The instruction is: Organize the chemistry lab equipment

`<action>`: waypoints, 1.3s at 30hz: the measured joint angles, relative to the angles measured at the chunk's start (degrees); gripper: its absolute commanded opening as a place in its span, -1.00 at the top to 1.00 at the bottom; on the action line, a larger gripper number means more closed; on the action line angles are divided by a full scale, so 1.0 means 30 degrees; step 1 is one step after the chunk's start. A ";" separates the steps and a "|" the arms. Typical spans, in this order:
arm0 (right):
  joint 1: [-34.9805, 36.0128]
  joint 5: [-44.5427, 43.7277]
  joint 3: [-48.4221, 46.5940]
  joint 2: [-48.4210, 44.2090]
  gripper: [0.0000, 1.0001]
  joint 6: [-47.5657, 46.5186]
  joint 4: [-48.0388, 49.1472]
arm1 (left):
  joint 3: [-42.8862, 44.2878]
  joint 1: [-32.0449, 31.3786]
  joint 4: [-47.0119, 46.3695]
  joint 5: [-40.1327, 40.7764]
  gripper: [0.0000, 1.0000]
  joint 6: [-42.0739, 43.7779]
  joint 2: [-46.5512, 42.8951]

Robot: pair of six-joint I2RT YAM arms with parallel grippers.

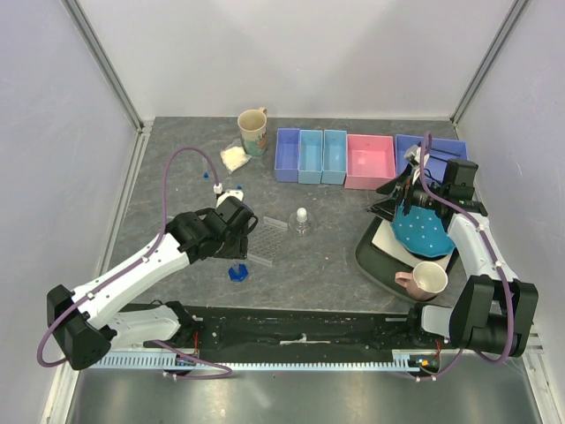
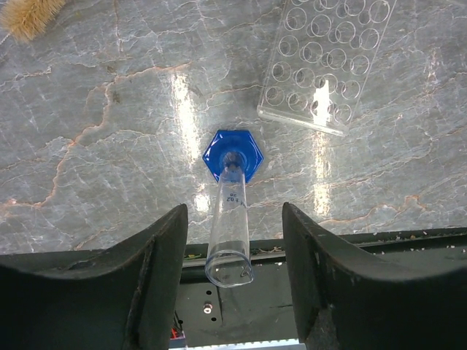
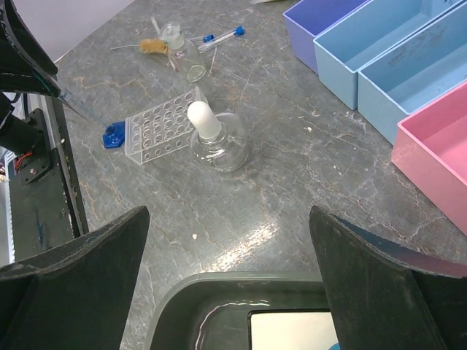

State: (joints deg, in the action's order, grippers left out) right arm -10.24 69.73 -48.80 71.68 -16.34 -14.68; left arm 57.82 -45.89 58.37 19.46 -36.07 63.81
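Observation:
A clear graduated cylinder point(image 2: 230, 219) on a blue hexagonal base point(image 1: 237, 272) stands upright on the table. My left gripper point(image 2: 233, 292) is open around its top rim, with a finger on either side and neither touching it; it also shows in the top view point(image 1: 242, 230). The clear tube rack point(image 1: 267, 238) lies just right of the cylinder. The white-stoppered flask point(image 3: 215, 138) stands beyond the rack. Blue-capped tubes point(image 3: 219, 36) and the bag of powder point(image 1: 234, 157) lie farther back. My right gripper point(image 3: 233, 284) is open and empty above the tray corner. I cannot make out the tripod.
A dark tray point(image 1: 375, 256) at the right holds the blue dotted plate point(image 1: 422, 231) and a pink mug point(image 1: 424, 281). A row of blue and pink bins point(image 1: 370, 161) lines the back. A cream mug point(image 1: 253, 131) stands at the back. A brush point(image 3: 153, 47) lies near the tubes.

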 measured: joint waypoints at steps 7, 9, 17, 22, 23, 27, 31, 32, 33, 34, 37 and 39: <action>0.0000 -0.0036 0.0000 0.0109 -0.96 -0.0138 -0.0189 | 0.0044 -0.0073 0.0095 0.0015 -0.10 0.0000 0.0809; 0.0000 -0.0036 0.0000 0.0117 -0.96 -0.0175 -0.0226 | 0.0066 -0.0073 0.0102 0.0015 -0.04 0.0007 0.1020; 0.0000 -0.0036 0.0000 0.0146 -0.96 -0.0299 -0.0291 | 0.0175 -0.0087 0.0124 0.0015 0.39 0.0015 0.1100; 0.0000 -0.0044 0.0000 0.0146 -0.96 -0.0350 -0.0299 | 0.0219 -0.0109 0.0153 0.0000 0.73 0.0022 0.1100; 0.0000 -0.0044 0.0000 0.0146 -0.96 -0.0350 -0.0299 | 0.0226 -0.0124 0.0168 0.0000 0.77 0.0022 0.1100; 0.0000 -0.0036 -0.0007 0.0146 -0.96 -0.0423 -0.0386 | 0.0342 -0.0124 0.0313 0.0000 0.81 0.0029 0.1100; 0.0058 -0.0029 -0.0051 0.0146 -0.96 -0.0699 -0.0729 | 0.0787 -0.0124 0.0554 -0.0007 0.82 0.0044 0.0947; 0.0124 -0.0029 -0.0073 0.0153 -0.96 -0.0852 -0.0874 | 0.0962 -0.0124 0.0590 -0.0015 0.82 0.0073 0.0816; 0.0262 -0.0044 -0.0117 0.0168 -0.96 -0.1005 -0.1049 | 0.1158 -0.0124 0.0605 -0.0029 0.82 0.0124 0.0648; 0.0474 -0.0044 -0.0175 0.0219 -0.96 -0.1224 -0.1239 | 0.1348 -0.0124 0.0634 -0.0044 0.82 0.0168 0.0495; 0.1902 -0.0138 -0.0459 0.0430 -0.96 -0.2047 -0.1902 | 0.2237 -0.0124 0.0685 -0.0240 0.83 0.0335 -0.0022; 0.3308 -0.0379 -0.0670 0.0561 -0.96 -0.2703 -0.2448 | 0.2900 -0.0124 0.0714 -0.0648 0.83 0.0430 -0.0197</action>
State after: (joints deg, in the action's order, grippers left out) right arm -0.32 68.60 -50.81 73.36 -24.45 -22.02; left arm 66.52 -46.26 60.51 17.52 -34.79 63.22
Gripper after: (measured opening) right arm 0.982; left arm 0.318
